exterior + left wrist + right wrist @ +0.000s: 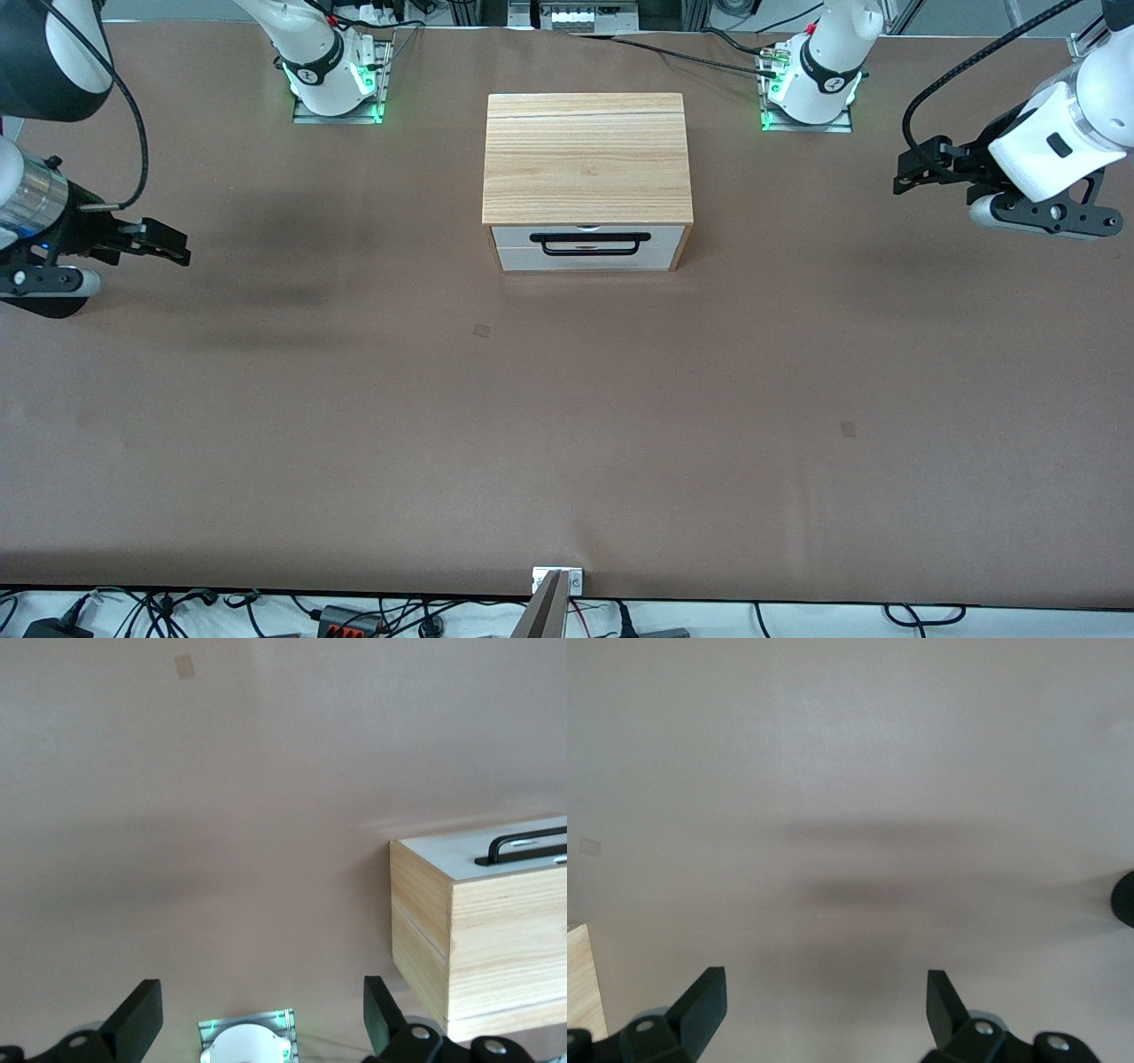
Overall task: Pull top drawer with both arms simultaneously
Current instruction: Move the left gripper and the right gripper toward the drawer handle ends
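Note:
The light-wood cabinet (586,155) stands mid-table between the two arm bases. Its top drawer (512,237) is pushed in, its white front flush, with the long black bar handle (589,237) across it. My left gripper (908,170) hovers open over the table at the left arm's end, well apart from the cabinet. In the left wrist view the left gripper (260,992) holds nothing, and the cabinet (496,939) and handle (527,843) show off to one side. My right gripper (180,248) hovers open and empty over the right arm's end; the right gripper (823,981) has only bare table under it.
The right arm's base (337,75) and the left arm's base (811,84) stand at the table's edge farthest from the front camera. Small tape marks (481,330) (848,429) lie on the brown table (567,425). A metal bracket (556,580) sits at the nearest edge.

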`<move>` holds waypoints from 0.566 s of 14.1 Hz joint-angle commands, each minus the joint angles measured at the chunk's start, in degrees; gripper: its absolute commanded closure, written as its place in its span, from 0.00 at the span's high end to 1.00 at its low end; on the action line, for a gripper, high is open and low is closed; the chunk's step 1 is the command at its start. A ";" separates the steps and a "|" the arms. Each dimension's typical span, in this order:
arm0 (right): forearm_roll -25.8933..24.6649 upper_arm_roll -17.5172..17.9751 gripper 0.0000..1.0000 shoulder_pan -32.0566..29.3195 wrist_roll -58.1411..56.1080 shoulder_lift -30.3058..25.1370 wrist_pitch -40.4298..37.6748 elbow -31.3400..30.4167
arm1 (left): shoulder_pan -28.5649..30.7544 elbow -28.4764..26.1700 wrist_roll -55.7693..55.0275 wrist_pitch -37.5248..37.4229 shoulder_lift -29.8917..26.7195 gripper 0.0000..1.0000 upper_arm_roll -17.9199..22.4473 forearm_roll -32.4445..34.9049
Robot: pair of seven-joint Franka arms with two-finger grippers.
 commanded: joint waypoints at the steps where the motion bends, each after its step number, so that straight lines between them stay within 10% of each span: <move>1: 0.85 -0.04 1.00 0.17 -0.75 1.84 -0.49 0.85 | -0.64 2.83 0.06 -5.60 2.24 1.00 -0.03 -2.49; 8: 9.35 -0.04 1.00 1.13 -0.83 4.39 -0.67 1.38 | -0.29 -3.56 0.24 1.65 3.91 1.00 -1.08 -11.55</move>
